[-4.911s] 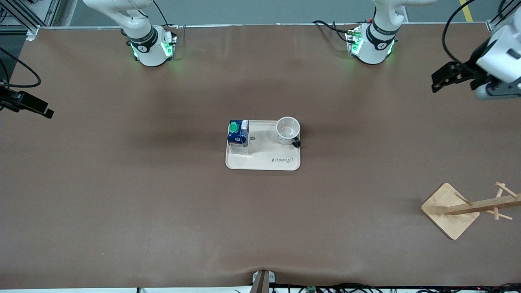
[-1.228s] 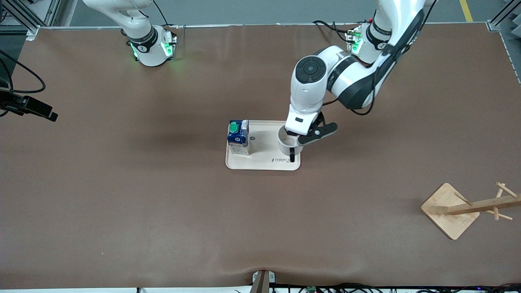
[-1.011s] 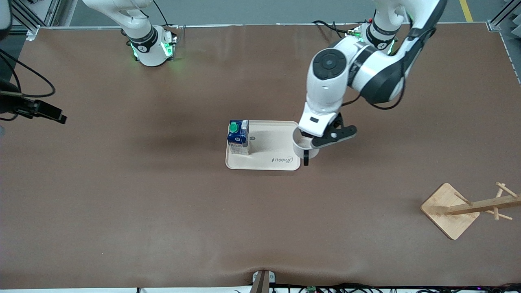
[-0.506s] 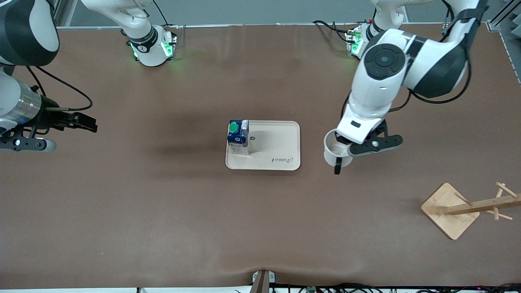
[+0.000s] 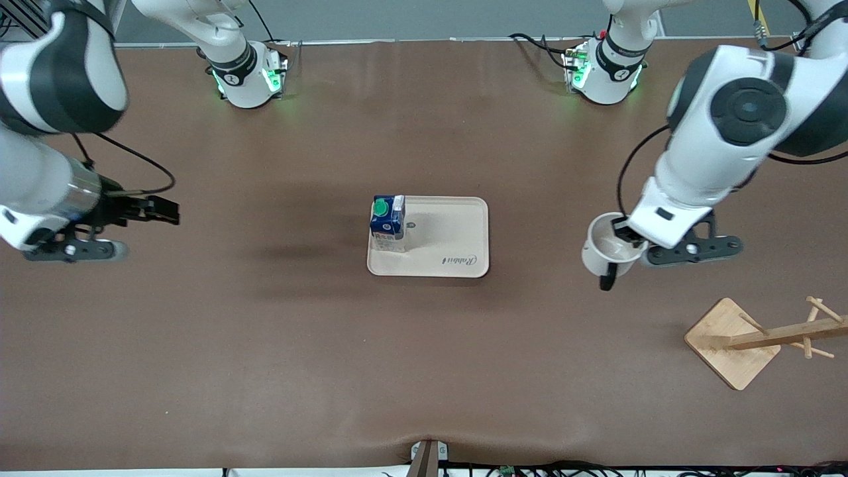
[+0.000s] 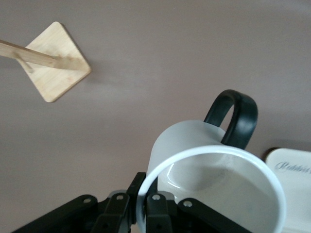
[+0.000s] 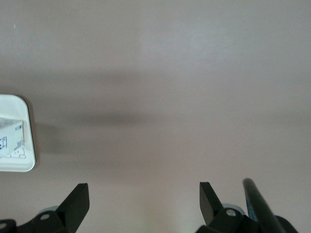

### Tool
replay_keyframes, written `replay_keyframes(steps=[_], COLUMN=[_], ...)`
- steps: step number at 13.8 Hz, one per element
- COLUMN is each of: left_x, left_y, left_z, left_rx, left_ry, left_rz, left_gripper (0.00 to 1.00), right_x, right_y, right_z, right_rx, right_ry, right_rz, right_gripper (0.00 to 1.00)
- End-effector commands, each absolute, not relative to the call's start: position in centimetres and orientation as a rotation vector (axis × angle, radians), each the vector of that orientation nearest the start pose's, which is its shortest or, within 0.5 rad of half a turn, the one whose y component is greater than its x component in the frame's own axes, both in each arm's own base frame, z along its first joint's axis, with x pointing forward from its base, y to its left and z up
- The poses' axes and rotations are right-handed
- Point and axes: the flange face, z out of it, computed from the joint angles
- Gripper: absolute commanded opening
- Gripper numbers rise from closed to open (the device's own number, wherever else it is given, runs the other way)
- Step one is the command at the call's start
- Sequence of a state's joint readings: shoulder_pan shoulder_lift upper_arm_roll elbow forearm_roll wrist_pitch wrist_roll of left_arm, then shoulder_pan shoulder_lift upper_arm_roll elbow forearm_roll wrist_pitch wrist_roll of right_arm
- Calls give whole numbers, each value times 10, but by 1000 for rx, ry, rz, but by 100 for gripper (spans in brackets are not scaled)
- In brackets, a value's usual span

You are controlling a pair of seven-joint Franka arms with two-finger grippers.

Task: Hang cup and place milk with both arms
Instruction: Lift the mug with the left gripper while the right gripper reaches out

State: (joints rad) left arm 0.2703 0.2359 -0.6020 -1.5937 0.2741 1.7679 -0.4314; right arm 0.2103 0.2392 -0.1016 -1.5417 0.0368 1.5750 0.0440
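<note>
Carrying step: left gripper [image 5: 621,240] clamped on the rim of the cup [image 5: 603,248], one finger inside, one outside, up in the air over bare table [image 5: 265,344] between the tray [image 5: 464,225] and the wooden rack [image 5: 755,338].

To do it well:
- Keep the pinch firm. Only the thin rim is held, so the cup can swing or slip on a fast move.
- Line up the handle [image 6: 234,118] with one peg [image 5: 754,323] of the rack. Handle points toward the front camera now; probably needs wrist rotation so the loop faces the peg tip.
- Approach along the peg axis, slide the loop on, then lower until the peg takes the weight before letting go.
- Rack base [image 6: 57,63] looks light; a sideways push could tip it. Gentle contact.

Right gripper [image 5: 149,211] over bare table toward the right arm's end, fingers spread wide, holding nothing, well apart from the milk [image 5: 388,222]. Looks like an approach to the carton. Judgement: come in level, straddle the body below the cap, close on the flat sides.

Looks:
- Cup: small, white, glossy, empty inside, thick black loop handle, thin white rim. No face visible from these angles.
- Milk: dark blue carton, green round cap on top, whitish lower part, upright on the tray at the corner toward the right arm's end and away from the front camera.
- Tray: cream, rounded corners, script lettering near one edge.
</note>
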Motion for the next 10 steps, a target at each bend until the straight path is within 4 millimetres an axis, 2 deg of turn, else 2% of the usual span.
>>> replay_keyframes(steps=[1, 3, 4, 6, 7, 9, 10], left_x=[609, 615, 616, 618, 619, 620, 621], left_y=[-108, -78, -60, -25, -5, 41, 58], left_z=[534, 537, 536, 532, 527, 522, 517], left_rx=[-3021, -3020, -3021, -3024, -3038, -3132, -3152], left_ry=[5, 68, 74, 89, 63, -25, -31], left_rz=[-34, -28, -12, 22, 43, 69, 80], left_gripper=[0, 0, 0, 0, 0, 0, 0], right_x=[609, 612, 611, 598, 593, 573, 562], right_y=[148, 180, 198, 255, 275, 329, 354], right_z=[460, 439, 432, 427, 424, 422, 422], right_rx=[-3094, -3029, -3014, -3031, -3037, -3043, -3043], right_ry=[-231, -30, 14, 31, 117, 135, 137], right_rz=[407, 410, 419, 374, 364, 311, 281], right_gripper=[100, 100, 100, 100, 100, 100, 100])
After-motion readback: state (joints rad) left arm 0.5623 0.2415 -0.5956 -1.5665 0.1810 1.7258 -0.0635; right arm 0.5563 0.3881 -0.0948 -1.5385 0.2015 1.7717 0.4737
